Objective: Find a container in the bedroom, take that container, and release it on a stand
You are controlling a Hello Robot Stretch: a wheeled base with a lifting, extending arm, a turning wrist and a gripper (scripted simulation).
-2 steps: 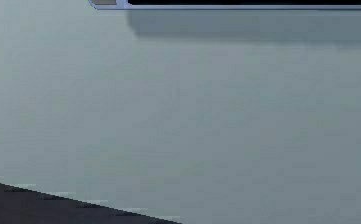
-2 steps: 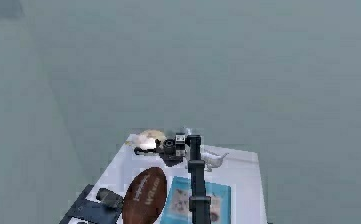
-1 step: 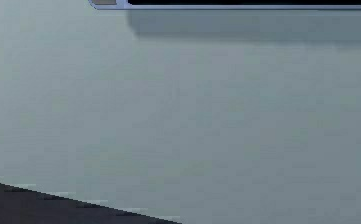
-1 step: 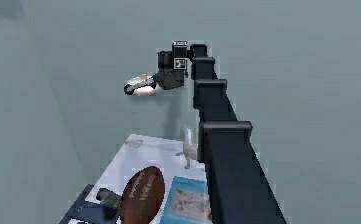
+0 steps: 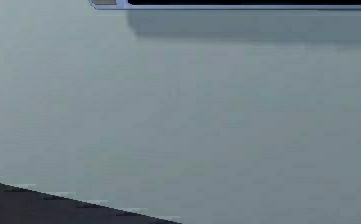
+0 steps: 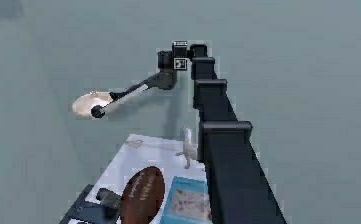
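Note:
In the arm side view the dark arm (image 6: 223, 140) rises from the bottom edge, with the two white marker squares (image 6: 180, 55) at its far end. The gripper (image 6: 100, 107) reaches out to the left from there. A pale, shallow, bowl-like thing (image 6: 86, 101) hangs at its fingertips in front of the bare wall, clear of the surface below, so the gripper holds it. Under the arm lies a white-topped surface (image 6: 148, 150).
On the white top lie a brown football (image 6: 142, 195), a small white figure (image 6: 188, 148), a light blue printed sheet or book (image 6: 189, 202) and a dark item (image 6: 107, 197). The forward view faces a pale wall (image 5: 178, 110) close ahead, with a dark-framed thing (image 5: 248, 4) at the top and dark floor (image 5: 38, 205) at bottom left.

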